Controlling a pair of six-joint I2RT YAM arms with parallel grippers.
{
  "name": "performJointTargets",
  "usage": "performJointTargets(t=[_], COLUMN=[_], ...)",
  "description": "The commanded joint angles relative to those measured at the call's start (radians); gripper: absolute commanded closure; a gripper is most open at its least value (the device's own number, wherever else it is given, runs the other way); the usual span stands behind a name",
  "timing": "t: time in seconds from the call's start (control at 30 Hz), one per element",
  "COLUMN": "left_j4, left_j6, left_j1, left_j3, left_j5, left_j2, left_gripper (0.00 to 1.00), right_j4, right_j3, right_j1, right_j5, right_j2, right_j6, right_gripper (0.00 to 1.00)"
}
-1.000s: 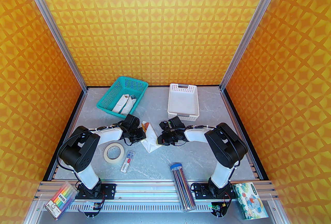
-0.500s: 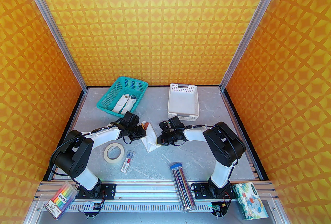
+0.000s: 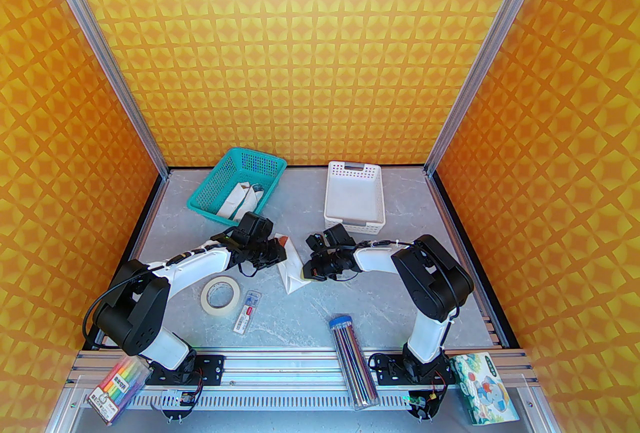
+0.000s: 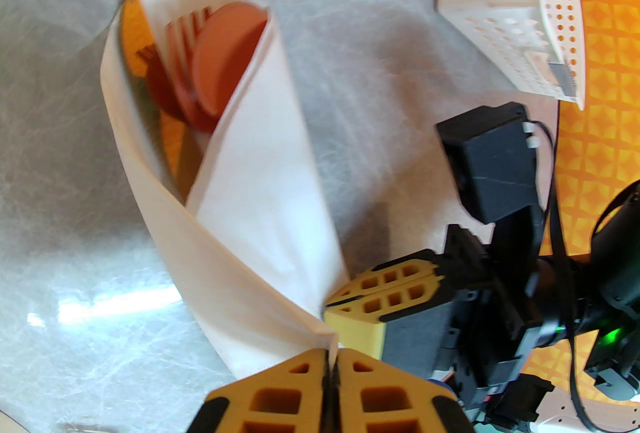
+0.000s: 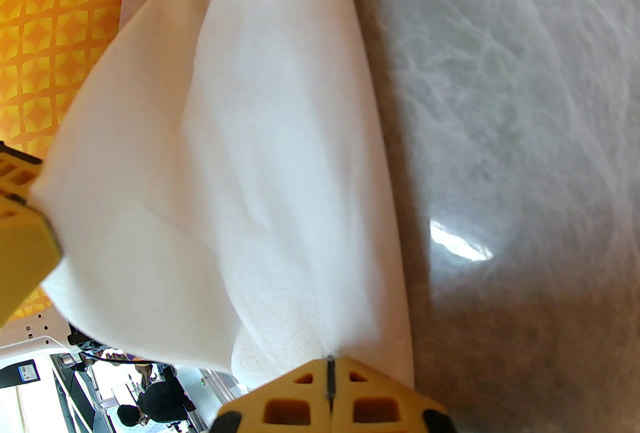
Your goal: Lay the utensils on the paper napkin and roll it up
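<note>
The white paper napkin (image 3: 292,273) lies mid-table, folded into a narrow cone around the utensils (image 3: 283,241). In the left wrist view a reddish-brown spoon (image 4: 225,61) and an orange fork (image 4: 182,33) poke out of the napkin's (image 4: 260,201) open top. My left gripper (image 4: 332,361) is shut on a napkin corner, held over the fold (image 3: 283,257). My right gripper (image 5: 330,371) is shut on the napkin's (image 5: 260,146) lower right edge (image 3: 304,274). Both sets of yellow fingers nearly meet.
A teal basket (image 3: 237,191) with white rolled bundles stands at the back left, and a white slotted tray (image 3: 355,196) at the back. A tape roll (image 3: 220,296), a small case (image 3: 247,311) and a pencil tube (image 3: 352,361) lie nearer. A marker pack (image 3: 120,386) and a tissue pack (image 3: 482,386) sit on the front rail.
My left gripper has moved slightly to the right, carrying its napkin corner over the utensils, so the napkin looks a little narrower. My right gripper has stayed almost still, holding its edge.
</note>
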Motion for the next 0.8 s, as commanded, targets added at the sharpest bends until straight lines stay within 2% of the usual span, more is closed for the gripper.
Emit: performJointTargets(t=[0.0,0.77], left_j4=[-0.01,0.024], left_j6=[0.005,0.02], left_j1=[-0.005,-0.015], left_j3=[0.045,0.193], left_j5=[0.034,0.064], left_j2=[0.006,0.18], left_gripper=[0.89,0.89], right_j4=[-0.037,-0.044], right_j3=[0.014,0.015], right_j1=[0.012,0.026], right_j5=[0.029,0.041], right_j2=[0.033,0.043], right_j6=[-0.026,-0.028], right_gripper=[1.0,1.0])
